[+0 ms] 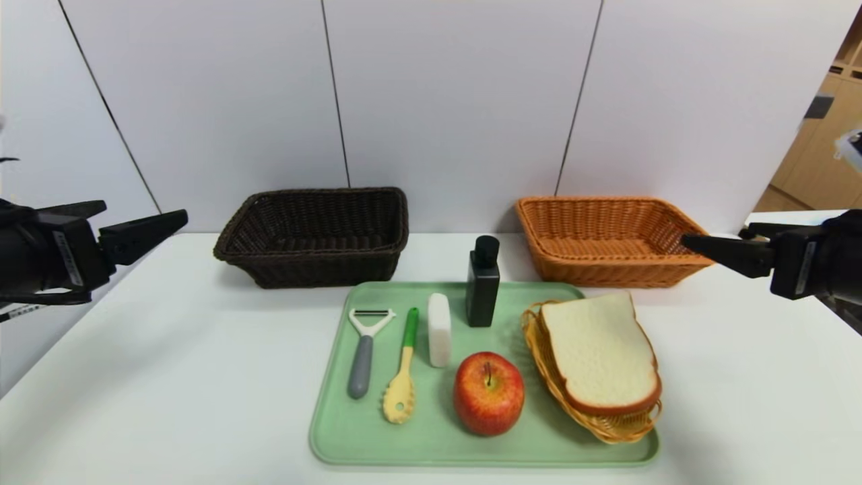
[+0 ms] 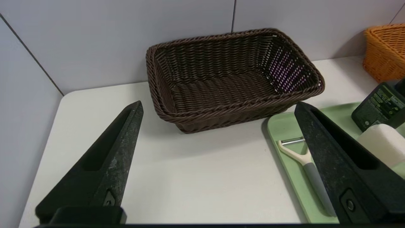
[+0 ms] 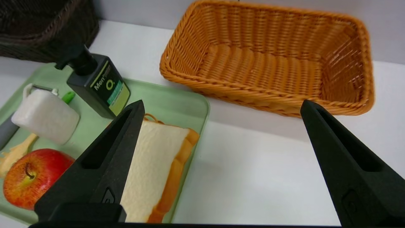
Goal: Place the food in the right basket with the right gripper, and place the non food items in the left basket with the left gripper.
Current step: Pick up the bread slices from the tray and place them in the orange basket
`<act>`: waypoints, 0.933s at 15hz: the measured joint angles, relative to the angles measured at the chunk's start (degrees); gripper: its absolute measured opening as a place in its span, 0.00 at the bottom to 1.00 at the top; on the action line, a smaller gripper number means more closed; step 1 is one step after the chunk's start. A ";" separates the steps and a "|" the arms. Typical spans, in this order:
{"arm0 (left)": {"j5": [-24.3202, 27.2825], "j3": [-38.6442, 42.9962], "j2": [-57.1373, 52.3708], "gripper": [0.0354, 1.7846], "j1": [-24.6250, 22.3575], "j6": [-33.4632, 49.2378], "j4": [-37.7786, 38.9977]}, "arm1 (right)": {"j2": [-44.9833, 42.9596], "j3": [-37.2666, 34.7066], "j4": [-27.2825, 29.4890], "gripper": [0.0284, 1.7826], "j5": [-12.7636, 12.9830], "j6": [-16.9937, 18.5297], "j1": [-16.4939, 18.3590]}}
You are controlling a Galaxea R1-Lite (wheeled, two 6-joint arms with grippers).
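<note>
Apple (image 1: 489, 393) and bread (image 1: 599, 351) sat on your green tray (image 1: 431, 441), both baskets behind it. Left wrist view: your left gripper (image 2: 218, 107) hung spread wide before the brown basket (image 2: 234, 77). Right wrist view: your right gripper (image 3: 221, 106) stood spread too, near the orange basket (image 3: 269, 63).

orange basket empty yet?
Empty: the orange basket shows only bare weave inside; the bread and apple sit on the tray.
</note>
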State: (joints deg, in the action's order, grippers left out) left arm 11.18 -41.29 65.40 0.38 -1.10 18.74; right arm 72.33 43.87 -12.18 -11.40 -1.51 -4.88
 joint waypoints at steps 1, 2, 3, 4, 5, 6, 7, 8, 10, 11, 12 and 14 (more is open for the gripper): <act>-0.05 -0.02 0.94 0.94 0.17 -0.05 -0.06 | 1.60 0.02 0.35 0.95 -0.09 0.15 -0.39; -0.13 0.00 1.63 0.94 0.28 -0.02 -0.02 | 3.06 -0.18 0.41 0.95 -0.30 0.74 -0.82; -0.18 0.13 2.12 0.94 0.35 -0.02 -0.06 | 4.40 -0.35 0.59 0.95 -0.94 1.93 -1.56; -0.18 0.17 2.49 0.94 0.37 -0.02 0.00 | 5.67 -0.35 1.21 0.95 -1.94 3.82 -2.65; -0.18 0.17 2.78 0.94 0.39 -0.09 0.02 | 6.64 0.02 2.36 0.95 -2.73 5.50 -3.88; -0.18 0.15 3.04 0.94 0.39 -0.46 0.05 | 7.47 0.69 4.05 0.95 -3.27 7.49 -5.40; -0.22 0.13 3.23 0.94 0.39 -1.44 0.05 | 8.05 1.44 6.40 0.95 -3.82 9.78 -6.89; -0.24 0.13 3.36 0.94 0.41 -2.17 0.05 | 8.37 2.29 9.07 0.95 -4.97 11.85 -7.96; -0.27 0.17 3.50 0.94 0.41 -2.29 0.05 | 8.77 3.91 14.60 0.95 -7.45 13.17 -8.84; -0.32 0.39 3.52 0.94 0.41 -2.26 0.00 | 9.01 4.33 16.14 0.95 -7.67 13.23 -8.90; -0.33 0.66 3.54 0.94 0.41 -2.26 0.02 | 9.40 4.58 16.36 0.95 -7.59 13.23 -8.74; -0.32 0.87 3.52 0.94 0.41 -2.29 0.02 | 10.34 4.63 16.06 0.95 -7.18 13.10 -8.46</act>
State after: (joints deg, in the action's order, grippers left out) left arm 10.86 -40.42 68.93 0.79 -3.39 18.76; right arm 82.66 48.51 3.88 -18.58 11.59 -13.34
